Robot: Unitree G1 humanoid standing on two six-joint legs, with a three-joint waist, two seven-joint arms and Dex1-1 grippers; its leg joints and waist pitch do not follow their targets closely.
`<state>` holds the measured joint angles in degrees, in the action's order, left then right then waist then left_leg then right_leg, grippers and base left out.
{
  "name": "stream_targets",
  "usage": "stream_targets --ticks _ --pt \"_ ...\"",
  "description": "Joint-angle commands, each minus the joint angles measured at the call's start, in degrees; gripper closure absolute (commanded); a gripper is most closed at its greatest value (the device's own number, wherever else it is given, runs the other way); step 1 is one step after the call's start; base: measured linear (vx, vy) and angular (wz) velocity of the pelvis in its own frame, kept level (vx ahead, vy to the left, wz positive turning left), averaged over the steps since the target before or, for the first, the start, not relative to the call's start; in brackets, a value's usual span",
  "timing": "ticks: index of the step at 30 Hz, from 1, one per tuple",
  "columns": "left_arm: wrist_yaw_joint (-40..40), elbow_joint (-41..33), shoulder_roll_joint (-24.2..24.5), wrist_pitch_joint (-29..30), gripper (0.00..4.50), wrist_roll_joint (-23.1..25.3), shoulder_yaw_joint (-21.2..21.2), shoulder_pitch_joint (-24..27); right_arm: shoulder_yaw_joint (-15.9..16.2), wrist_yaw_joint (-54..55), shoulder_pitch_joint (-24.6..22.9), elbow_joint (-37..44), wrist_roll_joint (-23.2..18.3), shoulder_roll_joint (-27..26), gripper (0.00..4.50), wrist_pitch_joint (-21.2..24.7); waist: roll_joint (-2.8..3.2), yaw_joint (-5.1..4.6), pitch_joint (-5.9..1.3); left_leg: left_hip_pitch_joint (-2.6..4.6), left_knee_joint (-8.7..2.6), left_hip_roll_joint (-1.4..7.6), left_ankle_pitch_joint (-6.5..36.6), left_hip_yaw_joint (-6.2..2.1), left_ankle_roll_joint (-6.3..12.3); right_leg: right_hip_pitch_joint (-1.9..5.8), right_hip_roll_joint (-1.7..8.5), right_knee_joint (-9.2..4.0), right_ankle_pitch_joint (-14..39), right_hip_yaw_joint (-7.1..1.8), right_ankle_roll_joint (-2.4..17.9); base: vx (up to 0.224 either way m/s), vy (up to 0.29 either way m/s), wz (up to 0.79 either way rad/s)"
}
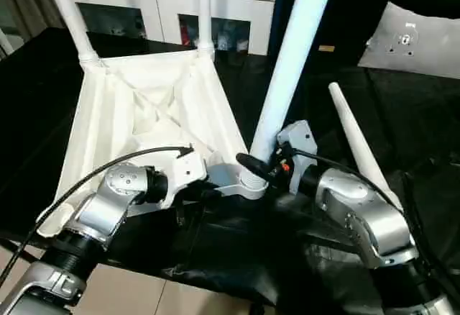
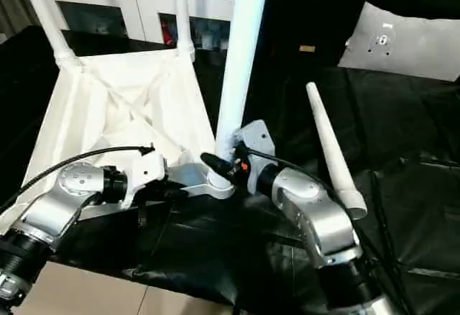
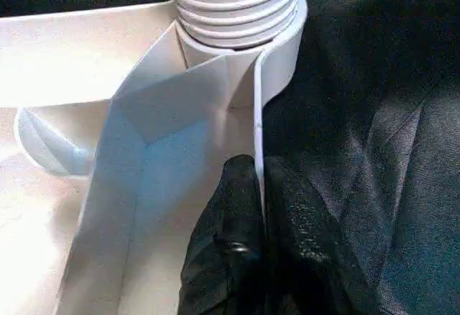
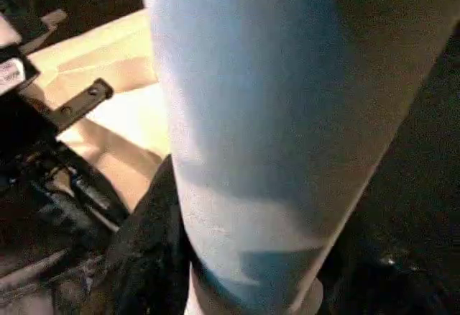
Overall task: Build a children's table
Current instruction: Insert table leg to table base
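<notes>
1. The white table top (image 1: pixel 151 113) lay upside down on a black-draped surface (image 2: pixel 402 149), its ribbed underside facing up; I took this top as my landmark.
2. Two white legs already stood upright in the top's far corner sockets, the far-left leg (image 1: pixel 70 13) and the far-right leg (image 1: pixel 205 9), both rising out of sight.
3. A third leg (image 1: pixel 291 63) stood at the top's near-right corner, leaning slightly away from the top, its base at the round corner socket (image 1: pixel 248 184).
4. In the left wrist view the ridged lower end of that leg (image 3: pixel 233 2) sat in the socket collar (image 3: pixel 284 56).
5. The left gripper (image 3: pixel 260 207) was at the near edge of the top, just beside that socket, its two black fingers (image 3: pixel 226 221) pinched together on the thin side wall (image 3: pixel 257 113) of the top.
6. The right gripper (image 1: pixel 262 165) reached in from the side away from the top, close against the base of the third leg, one black finger (image 1: pixel 253 164) lying across the leg's foot. I could not tell whether its fingers were clamped on the leg or slack.
7. The fourth leg (image 2: pixel 330 149) lay loose on the black cloth, well to the right of the top, its narrow tip pointing away.
8. Beyond the top stood a white cabinet (image 1: pixel 165 2), and far to the top's right a grey-white cushion-like panel (image 2: pixel 402 42).
</notes>
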<state>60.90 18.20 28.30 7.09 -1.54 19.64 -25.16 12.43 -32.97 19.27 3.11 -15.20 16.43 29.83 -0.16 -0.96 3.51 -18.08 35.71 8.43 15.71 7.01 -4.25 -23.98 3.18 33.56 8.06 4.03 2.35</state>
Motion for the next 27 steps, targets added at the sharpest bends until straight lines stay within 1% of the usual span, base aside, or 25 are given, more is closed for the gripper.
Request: stream_targets --ticks 1,3,4,5,6,8,9,10,11,12,13,14,15,16,17,18,19,20,21,23,24,25,26,27 --pt "1.42 -0.12 0.24 0.40 4.50 -0.63 0.47 1.38 1.43 -0.72 -0.36 -2.09 0.21 0.14 2.61 1.91 -0.23 0.67 -3.72 -1.85 -4.33 3.17 -2.15 -0.18 4.68 4.56 4.98 -3.01 16.30 -3.27 11.03 0.000 0.000 0.00" --pt "1.75 -0.34 0.31 0.40 4.50 -0.82 0.51 1.47 1.46 -0.69 -0.25 -2.56 0.33 -0.03 2.61 1.77 -0.32 0.62 -3.77 -1.93 -4.38 3.21 -2.23 -0.24 4.33 4.57 4.97 -2.99 16.16 -3.23 10.88 0.000 0.000 0.00" --pt "2.70 -0.94 0.37 0.41 4.50 -1.48 0.48 1.73 1.27 -0.69 0.00 -3.75 0.44 -0.49 2.61 1.55 -0.06 0.63 -3.89 -1.86 -4.32 3.21 -2.19 -0.28 4.19 4.59 4.99 -2.93 16.02 -3.22 11.00 0.000 0.000 0.00" --pt "2.87 -1.07 0.38 0.44 4.50 -1.62 0.45 1.79 1.16 -0.69 0.05 -4.04 0.41 -0.62 2.61 1.47 -0.21 0.52 -3.84 -1.93 -4.35 3.18 -1.86 -0.24 4.13 4.57 4.95 -3.03 16.01 -3.22 11.09 0.000 0.000 0.00" --pt "3.19 -1.37 0.41 0.55 4.50 -1.88 0.37 1.91 0.69 -0.63 0.16 -4.87 0.20 -1.02 2.61 1.27 -0.25 0.48 -3.90 -1.91 -4.30 3.15 -1.71 -0.21 4.04 4.59 4.99 -3.02 16.03 -3.25 11.14 0.000 0.000 0.00" --pt "3.37 -1.69 0.50 0.73 4.50 -1.97 0.21 2.02 -0.88 -0.60 0.21 -6.43 -0.97 -1.93 2.61 1.21 -0.16 0.46 -3.96 -1.86 -4.32 3.23 -1.49 -0.22 3.86 4.60 5.02 -3.00 15.96 -3.26 11.38 0.000 0.000 0.00" --pt "3.41 -1.72 0.53 0.73 4.50 -1.93 0.18 2.04 -1.53 -0.67 0.15 -6.87 -1.60 -2.24 2.61 1.34 0.00 0.44 -3.94 -1.83 -4.34 3.27 -1.66 -0.22 3.94 4.55 4.98 -2.96 15.25 -3.26 11.71 0.000 0.000 0.00" --pt "3.37 -1.63 0.49 0.75 4.50 -1.97 -0.04 1.99 -2.89 -1.04 -0.16 -7.41 -3.17 -2.79 2.61 1.76 0.26 0.51 -3.96 -1.80 -4.32 3.28 -1.77 -0.27 3.88 4.53 4.96 -2.87 14.80 -3.23 11.90 0.000 0.000 0.00" --pt "3.34 -1.55 0.49 0.72 4.50 -1.97 -0.15 1.99 -3.75 -1.27 -0.45 -7.68 -4.21 -3.13 2.61 2.07 0.08 0.45 -3.94 -1.83 -4.36 3.32 -1.54 -0.28 4.02 4.60 4.95 -2.88 14.44 -3.24 12.11 0.000 0.000 0.00" --pt "3.26 -1.41 0.47 0.68 4.50 -1.98 -0.34 1.99 -5.13 -1.70 -0.99 -8.09 -5.88 -3.64 2.61 2.53 0.10 0.52 -4.01 -1.81 -4.33 3.30 -1.41 -0.24 4.13 4.66 5.03 -2.92 14.36 -3.28 12.36 0.000 0.000 0.00" --pt "3.12 -1.33 0.43 0.70 4.50 -2.01 -0.51 2.00 -5.61 -2.20 -1.67 -8.44 -6.38 -3.50 2.61 2.20 0.07 0.55 -4.03 -1.82 -4.32 3.31 -1.43 -0.25 4.12 4.70 5.01 -2.90 14.29 -3.24 12.45 0.000 0.000 0.00" --pt "3.05 -1.30 0.40 0.72 4.50 -2.02 -0.59 2.00 -5.72 -2.45 -2.02 -8.61 -6.46 -3.35 2.61 1.94 0.01 0.64 -4.05 -1.84 -4.30 3.32 -1.81 -0.20 4.19 4.73 5.03 -2.87 13.77 -3.25 12.50 0.000 0.000 0.00" --pt "3.01 -1.23 0.46 0.70 4.50 -2.09 -0.74 2.02 -5.57 -3.46 -3.76 -8.54 -6.35 -2.77 2.61 1.02 0.06 0.70 -4.13 -1.85 -4.25 3.33 -2.74 -0.21 4.45 4.73 5.01 -2.71 12.50 -3.23 12.71 0.000 0.000 0.00" --pt "3.01 -1.23 0.46 0.70 4.50 -2.09 -0.74 2.02 -5.57 -3.46 -3.76 -8.54 -6.35 -2.77 2.61 1.02 0.03 0.79 -4.12 -1.87 -4.22 3.30 -2.95 -0.15 4.61 4.73 5.03 -2.73 12.15 -3.26 12.72 0.000 0.000 0.00" --pt "2.99 -1.24 0.46 0.71 4.50 -2.09 -0.79 2.04 -5.39 -3.75 -4.17 -8.39 -6.21 -2.61 2.61 0.73 -0.04 0.81 -4.13 -1.86 -4.28 3.27 -3.02 -0.17 4.78 4.75 4.95 -2.66 12.16 -3.21 12.79 0.000 0.000 0.00" --pt "2.84 -1.20 0.40 0.72 4.50 -2.11 -1.05 2.03 -4.40 -4.97 -6.22 -7.53 -5.40 -1.83 2.61 -0.80 0.15 1.07 -4.04 -1.89 -4.20 3.24 -2.63 -0.04 4.89 4.69 5.05 -2.94 13.26 -3.23 12.42 0.000 0.000 0.00" --pt "2.82 -1.19 0.38 0.72 4.50 -2.09 -1.12 2.02 -4.12 -5.18 -6.70 -7.30 -5.11 -1.65 2.61 -1.22 0.10 1.16 -4.14 -1.79 -4.20 3.23 -2.54 -0.01 4.84 4.75 5.00 -2.90 13.49 -3.21 12.21 0.000 0.000 0.00" --pt "2.79 -1.18 0.35 0.72 4.50 -2.08 -1.19 2.01 -3.85 -5.39 -7.17 -7.08 -4.83 -1.46 2.61 -1.64 0.07 1.34 -4.05 -1.77 -4.32 3.34 -2.31 -0.06 4.76 4.65 4.96 -2.97 14.35 -3.18 11.85 0.000 0.000 0.00" --pt "2.72 -1.09 0.31 0.61 4.50 -1.95 -1.34 1.87 -1.89 -5.98 -8.87 -6.17 -2.50 -0.03 2.61 -4.20 0.25 1.58 -3.95 -1.78 -4.37 3.33 -1.63 -0.02 4.46 4.55 4.97 -3.19 15.94 -3.12 11.14 0.000 0.000 0.00" --pt "2.75 -1.04 0.30 0.57 4.50 -1.84 -1.34 1.71 -0.65 -6.27 -9.51 -5.78 -0.97 0.98 2.61 -5.66 0.01 1.62 -3.94 -1.72 -4.47 3.23 -0.62 0.02 4.10 4.52 4.84 -3.38 17.78 -3.12 10.29 0.000 0.000 0.00" --pt "2.83 -1.01 0.29 0.58 4.50 -1.81 -1.35 1.64 0.47 -6.40 -9.64 -5.55 0.45 1.88 2.61 -6.87 0.03 1.68 -3.90 -1.74 -4.50 3.18 0.07 0.00 3.85 4.54 4.83 -3.54 19.20 -3.09 9.57 0.000 0.000 0.00" --pt "2.86 -1.01 0.28 0.59 4.50 -1.81 -1.36 1.63 0.88 -6.45 -9.66 -5.47 0.97 2.21 2.61 -7.34 0.02 1.68 -3.89 -1.78 -4.52 3.17 0.16 -0.02 3.76 4.54 4.82 -3.56 19.60 -3.11 9.28 0.000 0.000 0.00" --pt "3.07 -1.02 0.42 0.49 4.50 -1.75 -1.32 1.59 2.36 -7.03 -9.53 -5.36 2.58 3.28 2.61 -8.44 0.21 1.66 -3.88 -1.83 -4.54 3.15 0.19 -0.05 3.72 4.54 4.82 -3.56 19.76 -3.12 9.10 0.000 0.000 0.00" --pt "3.33 -1.06 0.56 0.40 4.50 -1.68 -1.31 1.58 4.35 -7.95 -9.27 -5.26 4.79 4.68 2.61 -10.03 0.07 1.55 -3.95 -1.86 -4.54 3.22 0.42 -0.11 3.52 4.54 4.75 -3.48 19.32 -3.06 8.93 0.000 0.000 0.00"
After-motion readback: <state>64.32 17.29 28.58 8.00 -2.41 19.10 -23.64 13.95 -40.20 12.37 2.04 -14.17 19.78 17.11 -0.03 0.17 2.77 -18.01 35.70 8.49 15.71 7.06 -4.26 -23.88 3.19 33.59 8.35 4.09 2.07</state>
